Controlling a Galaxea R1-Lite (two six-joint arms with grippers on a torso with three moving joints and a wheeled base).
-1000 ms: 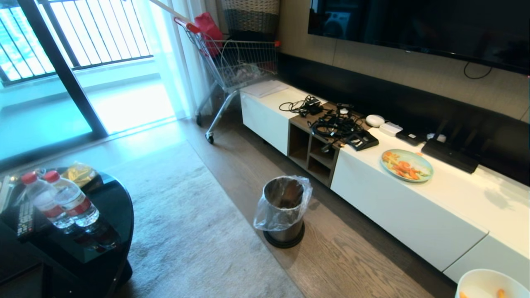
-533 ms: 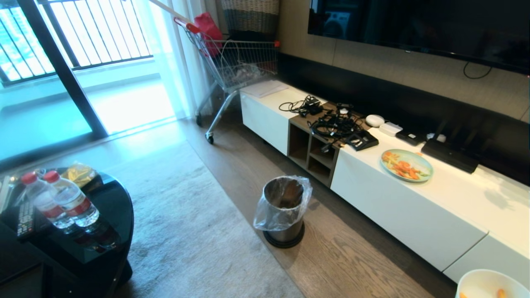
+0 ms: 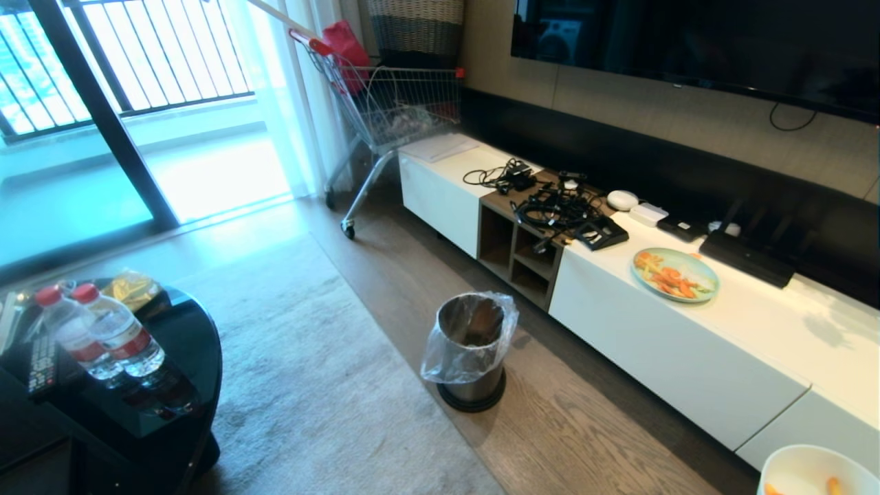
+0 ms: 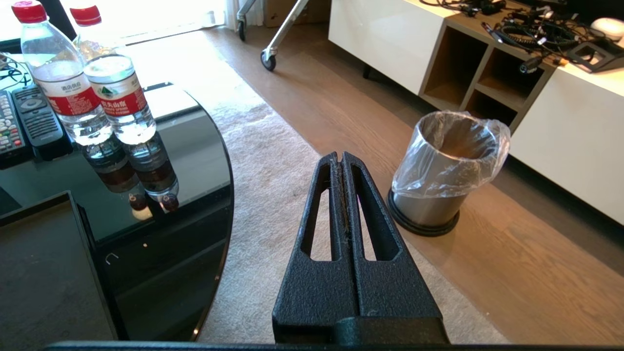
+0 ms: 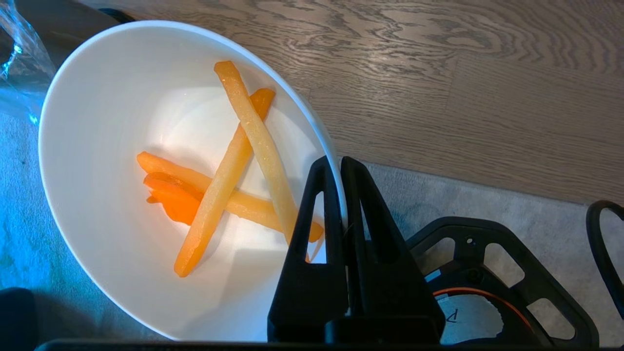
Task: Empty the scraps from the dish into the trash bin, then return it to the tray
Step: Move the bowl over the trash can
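Gripping the rim of the dish [image 5: 146, 146], the right end effector [image 5: 340, 168] is clenched on the white wall, one finger inside and one outside. The dish hangs in the air over the wooden floor [image 5: 463, 87] and the edge of the grey rug [image 3: 309, 385]; in the head view only its rim [image 3: 811, 471] shows at the lower right corner. Inside lie the scraps [image 5: 229, 175]: pale-yellow sticks crossed over one another with a small orange piece beneath, their long axes running roughly across the bowl from its rim towards the gripped side.

The left end effector [image 4: 341, 158] is closed on nothing, its fingers pressed together, hanging above the rug beside the black glass worktop [image 4: 185, 146], where two water bottles [image 4: 92, 73] and remote controls [image 4: 29, 119] stand.

Farther out the trash bin [image 3: 471, 350] stands upright on the floor, well apart from the dish, its clear liner folded over the rim, with nothing between them. Behind it runs a long white cabinet [image 3: 660, 344] carrying a teal plate of food [image 3: 675, 274] and tangled cables [image 3: 557, 210]. A shopping cart [image 3: 392, 110] stands near the window.
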